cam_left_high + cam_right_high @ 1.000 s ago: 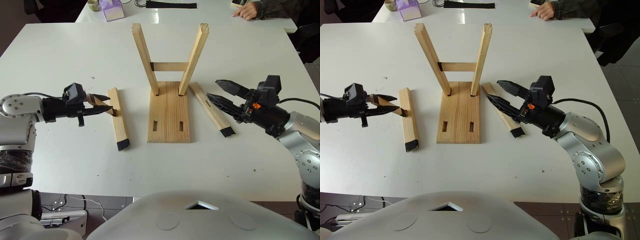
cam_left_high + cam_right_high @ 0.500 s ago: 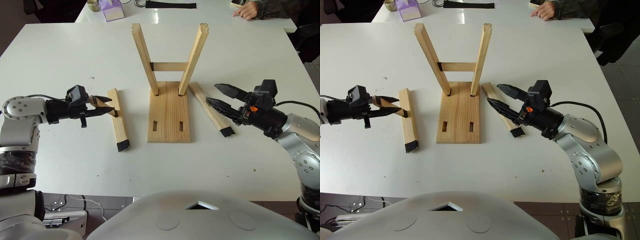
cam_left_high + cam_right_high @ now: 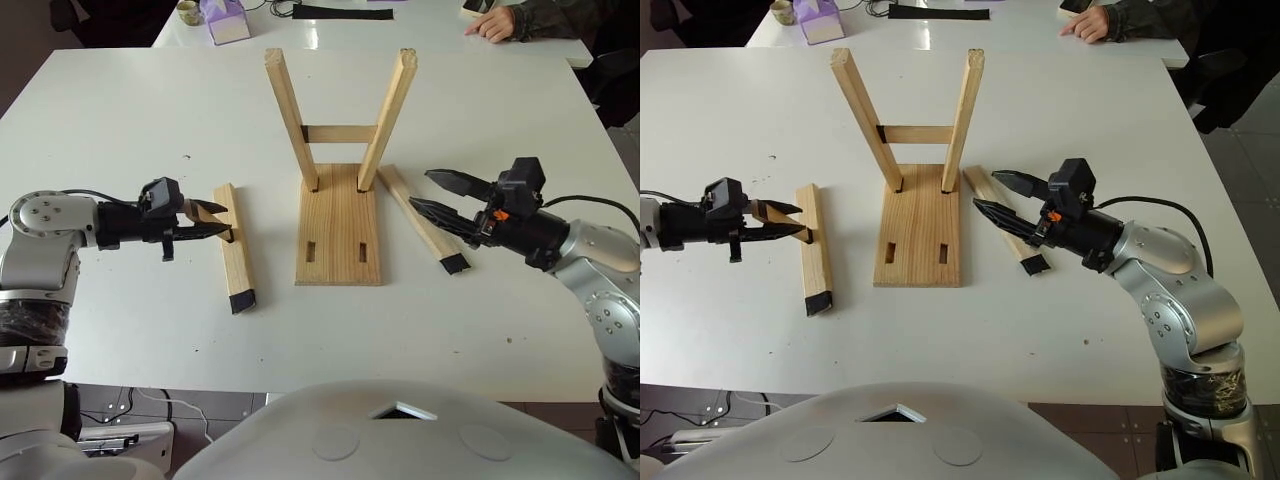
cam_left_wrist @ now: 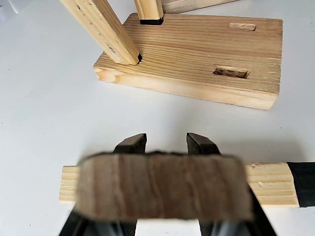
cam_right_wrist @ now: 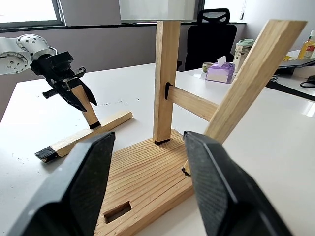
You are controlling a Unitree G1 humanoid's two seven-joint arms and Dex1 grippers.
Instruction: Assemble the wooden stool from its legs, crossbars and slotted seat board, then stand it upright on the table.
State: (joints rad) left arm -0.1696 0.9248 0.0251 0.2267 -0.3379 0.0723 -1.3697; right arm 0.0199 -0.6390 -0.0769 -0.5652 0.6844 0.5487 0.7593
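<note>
Left of the board (image 3: 338,238), my left end effector (image 3: 228,220) clamps a crossbar (image 3: 205,212); right of it, my right end effector (image 3: 420,189) is spread apart.

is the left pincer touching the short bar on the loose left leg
Touching: the right wrist view shows the left pincer clamped on the short bar.

A purple tissue box (image 3: 224,17) beside a cup (image 3: 186,10).

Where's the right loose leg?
Head views: loose leg lies flat right of the seat board, black-capped end toward the robot, by the open right gripper.
</note>
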